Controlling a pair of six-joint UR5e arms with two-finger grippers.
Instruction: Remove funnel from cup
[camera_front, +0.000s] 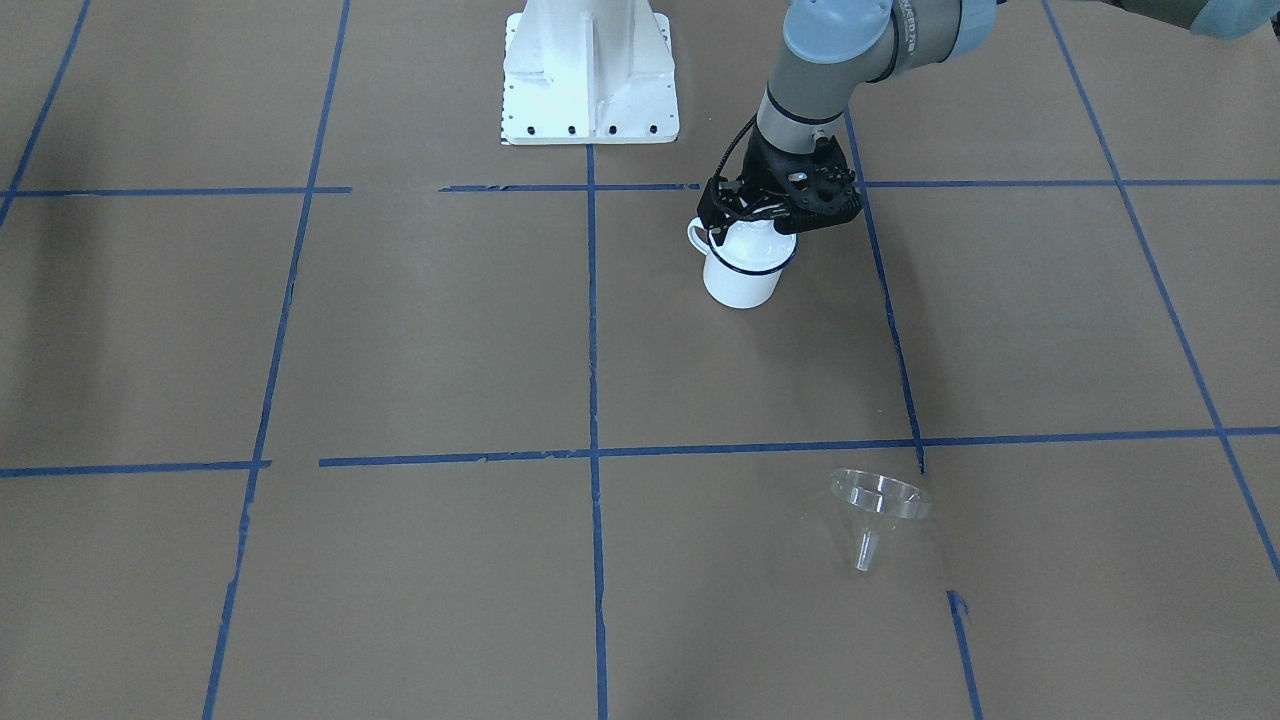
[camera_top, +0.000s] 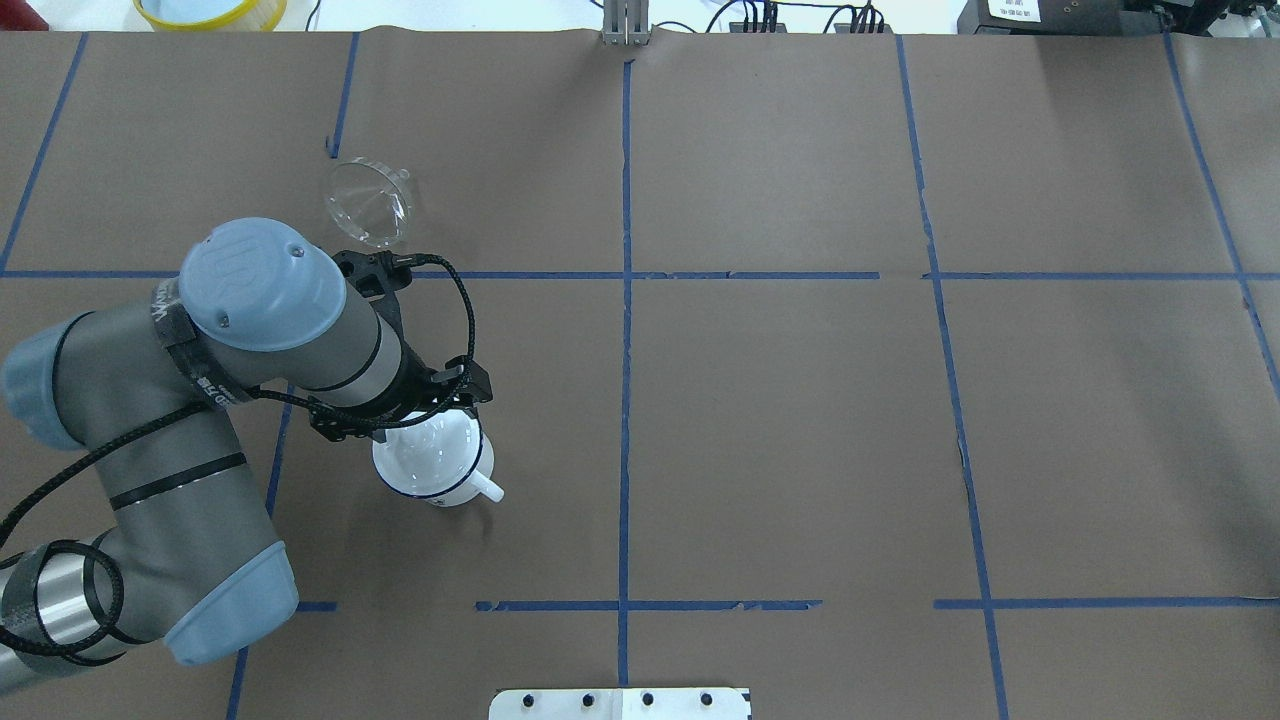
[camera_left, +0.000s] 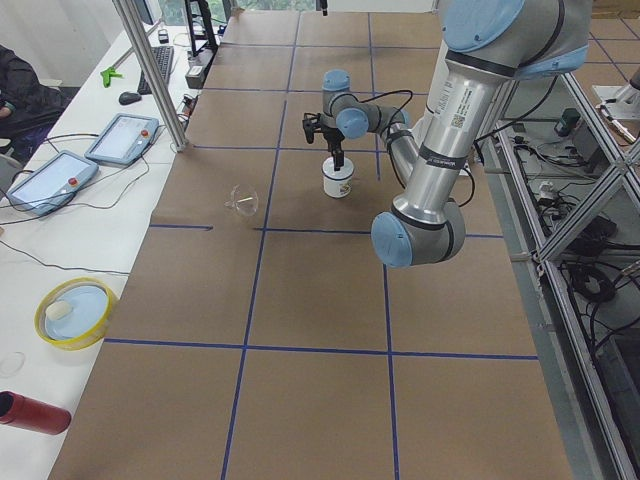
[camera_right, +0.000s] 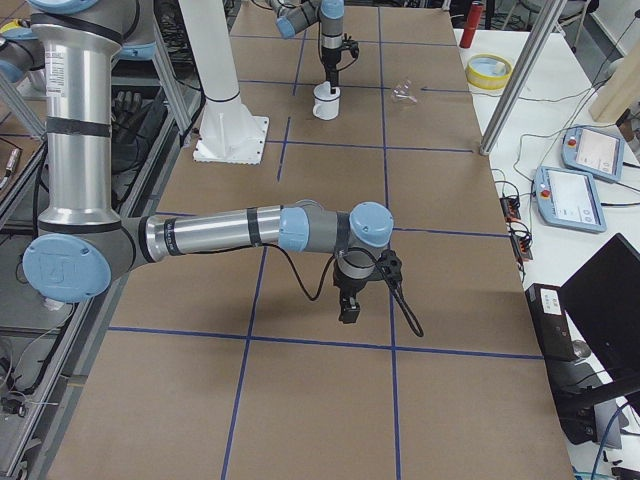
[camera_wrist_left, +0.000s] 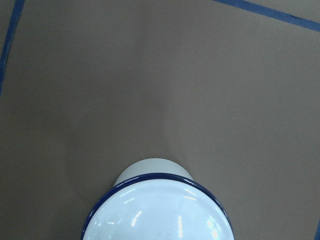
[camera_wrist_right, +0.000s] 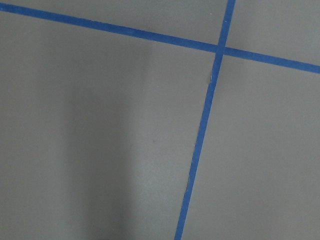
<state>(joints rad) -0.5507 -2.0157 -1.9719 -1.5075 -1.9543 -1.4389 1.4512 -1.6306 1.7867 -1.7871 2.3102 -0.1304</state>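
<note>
The funnel (camera_top: 368, 203) lies tipped on its side on the brown desk (camera_top: 800, 450), out of the cup (camera_top: 435, 470) and well apart from it. The left hand (camera_front: 760, 222) hangs just above the upright cup's rim; I cannot tell whether its fingers are wide or narrow. Far right, the right hand (camera_right: 350, 305) hovers low over the desk, its spread likewise impossible to tell

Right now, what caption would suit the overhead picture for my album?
Clear funnel lies on the table, apart from the white cup under the left arm.

Robotics lab — taped-grid table (camera_left: 310, 400), teach pendants (camera_left: 122, 138), aluminium post (camera_left: 152, 75).
</note>
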